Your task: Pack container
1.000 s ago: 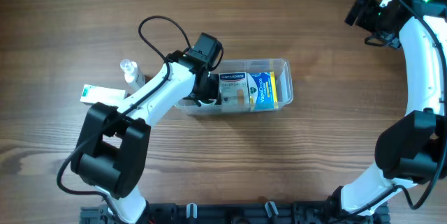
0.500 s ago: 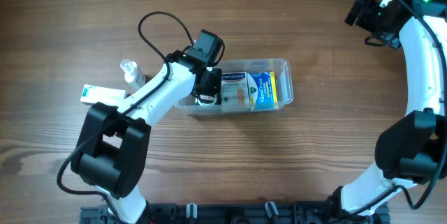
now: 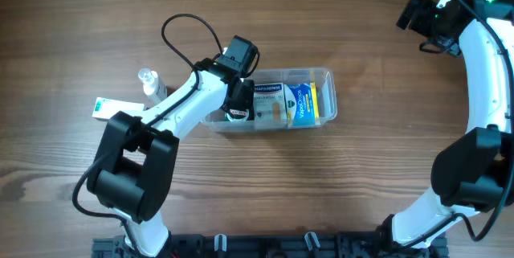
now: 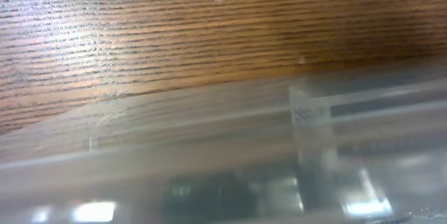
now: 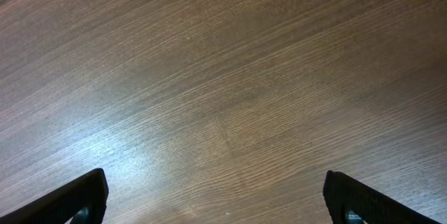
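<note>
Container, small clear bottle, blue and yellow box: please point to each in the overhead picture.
container (image 3: 307, 70), overhead view, far rim.
small clear bottle (image 3: 151, 83), overhead view, body.
blue and yellow box (image 3: 303, 103), overhead view, top face.

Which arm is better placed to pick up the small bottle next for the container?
Left. The left gripper is at the container's left end, near the small clear bottle. The right gripper is open over the table's far right corner, well away.

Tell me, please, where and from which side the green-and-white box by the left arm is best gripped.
Probably its long sides near the exposed left end, coming down from above. The green-and-white box lies flat on the table, so fingers can straddle its narrow width; its right end is hidden under the left arm.
</note>
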`<control>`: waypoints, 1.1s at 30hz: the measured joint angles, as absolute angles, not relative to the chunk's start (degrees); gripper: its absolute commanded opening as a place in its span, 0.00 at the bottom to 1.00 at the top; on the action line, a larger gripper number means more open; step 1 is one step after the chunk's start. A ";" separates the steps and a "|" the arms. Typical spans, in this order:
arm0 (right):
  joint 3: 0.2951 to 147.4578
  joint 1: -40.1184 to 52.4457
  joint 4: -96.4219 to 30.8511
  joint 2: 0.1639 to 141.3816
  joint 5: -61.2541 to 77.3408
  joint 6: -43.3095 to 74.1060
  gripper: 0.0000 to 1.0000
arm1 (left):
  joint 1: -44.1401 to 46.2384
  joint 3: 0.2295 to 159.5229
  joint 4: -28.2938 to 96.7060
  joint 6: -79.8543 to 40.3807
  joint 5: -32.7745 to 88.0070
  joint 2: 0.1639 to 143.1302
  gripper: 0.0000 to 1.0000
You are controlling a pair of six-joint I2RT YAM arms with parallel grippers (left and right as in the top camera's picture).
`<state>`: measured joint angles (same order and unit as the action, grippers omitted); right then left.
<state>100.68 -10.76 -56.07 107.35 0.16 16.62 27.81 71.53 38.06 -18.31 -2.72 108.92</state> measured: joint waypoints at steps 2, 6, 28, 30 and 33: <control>100.68 -10.76 -56.05 107.37 0.16 16.62 1.00 | 27.81 71.64 38.41 -18.31 -2.76 108.92 0.04; 100.68 -10.76 -56.05 107.35 0.16 16.62 1.00 | 27.81 71.64 38.44 -18.31 -3.14 108.92 0.04; 100.68 -10.76 -56.07 107.35 0.16 16.62 1.00 | 27.81 71.61 38.41 -18.31 -8.05 108.57 0.04; 100.68 -10.76 -56.05 107.37 0.16 16.62 1.00 | 27.81 71.64 39.11 -18.33 -10.79 104.92 0.04; 100.68 -10.76 -56.07 107.35 0.16 16.62 1.00 | 27.75 71.64 40.16 -19.14 -13.04 100.25 0.04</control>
